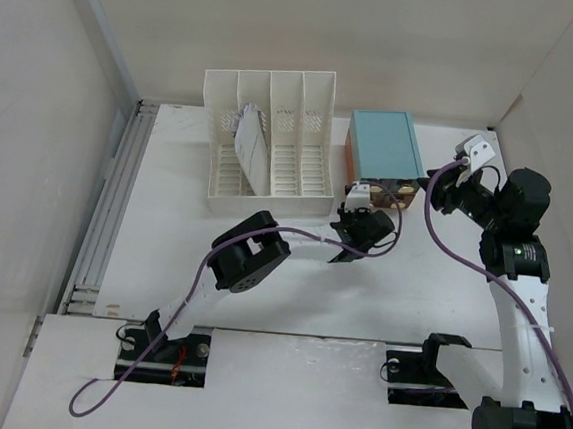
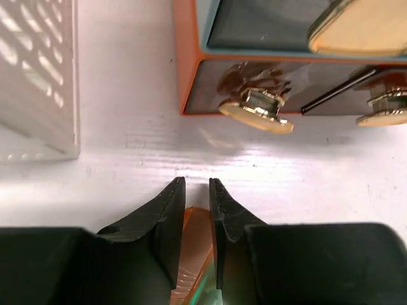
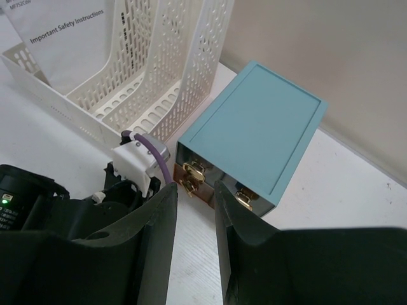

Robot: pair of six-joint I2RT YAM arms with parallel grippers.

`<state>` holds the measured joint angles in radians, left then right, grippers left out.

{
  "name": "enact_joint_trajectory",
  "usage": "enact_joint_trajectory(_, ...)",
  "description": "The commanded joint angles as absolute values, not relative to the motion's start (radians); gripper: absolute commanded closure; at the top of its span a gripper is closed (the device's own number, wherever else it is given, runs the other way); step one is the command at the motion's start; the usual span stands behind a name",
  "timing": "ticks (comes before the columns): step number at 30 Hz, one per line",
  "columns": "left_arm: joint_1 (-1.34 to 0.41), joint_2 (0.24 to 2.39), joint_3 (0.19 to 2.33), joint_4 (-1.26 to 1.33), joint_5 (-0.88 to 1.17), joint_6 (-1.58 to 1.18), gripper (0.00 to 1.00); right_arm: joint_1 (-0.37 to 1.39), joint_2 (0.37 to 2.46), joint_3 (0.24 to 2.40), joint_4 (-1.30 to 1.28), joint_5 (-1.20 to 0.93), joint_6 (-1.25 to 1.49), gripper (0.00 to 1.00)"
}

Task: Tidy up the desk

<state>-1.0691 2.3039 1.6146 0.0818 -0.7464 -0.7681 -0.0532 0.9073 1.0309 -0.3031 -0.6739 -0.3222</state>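
Table: white, under both arms; file rack and teal box stand at its far side.
Left gripper: part open and empty, low on the table, near the box's front.
Right gripper: released, jaws apart, nothing between them.

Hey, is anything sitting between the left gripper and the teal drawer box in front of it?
Nothing visible. Only a bare strip of desk lies between the left gripper, part open and empty, and the front of the drawer box. The file rack stands off to the side.
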Motion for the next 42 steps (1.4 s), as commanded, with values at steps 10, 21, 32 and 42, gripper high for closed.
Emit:
enact_joint_trajectory(10, -1.066, 2.249, 1.647, 0.057, -0.744, -0.723, 0.42, -0.06, 0.894, 1.031, -0.256, -0.703, -0.318, 0.65)
enact_joint_trajectory(21, -0.996, 2.356, 1.88, -0.021, -0.677, -0.672, 0.43, -0.069, 0.894, 1.031, -0.256, -0.703, -0.318, 0.65)
enact_joint_trajectory(32, -0.976, 2.341, 1.827, 0.005, -0.638, -0.663, 0.44, -0.069, 0.894, 1.031, -0.256, -0.703, -0.318, 0.65)
enact_joint_trajectory(42, -0.976, 2.391, 1.904, 0.005, -0.62, -0.653, 0.48, -0.069, 0.894, 1.031, -0.256, -0.703, -0.327, 0.65)
